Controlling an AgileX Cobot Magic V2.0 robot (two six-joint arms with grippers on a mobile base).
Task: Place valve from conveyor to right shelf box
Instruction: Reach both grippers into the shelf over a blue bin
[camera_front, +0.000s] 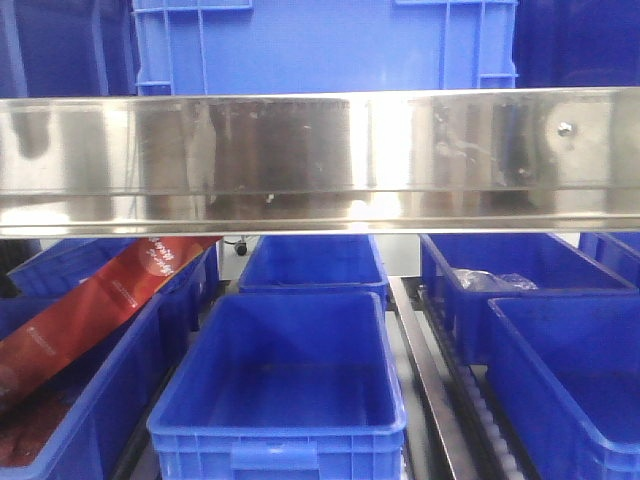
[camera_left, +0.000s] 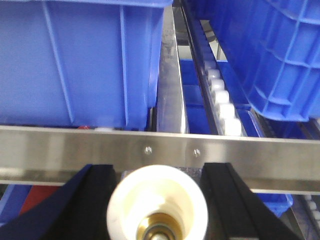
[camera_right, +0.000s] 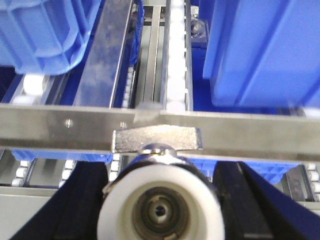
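Left gripper: black fingers pinch a cream valve from both sides, brass bore facing the camera. It is held just short of a steel rail. Beyond the rail are a blue box and, to its right, a roller track

Right gripper: clamped on a white valve, whose metal handle lies across the rail in this view

Front view: open boxes below the rail. The middle box is nearest, a red bag leans in the left box, and a clear bag lies in the rear right box
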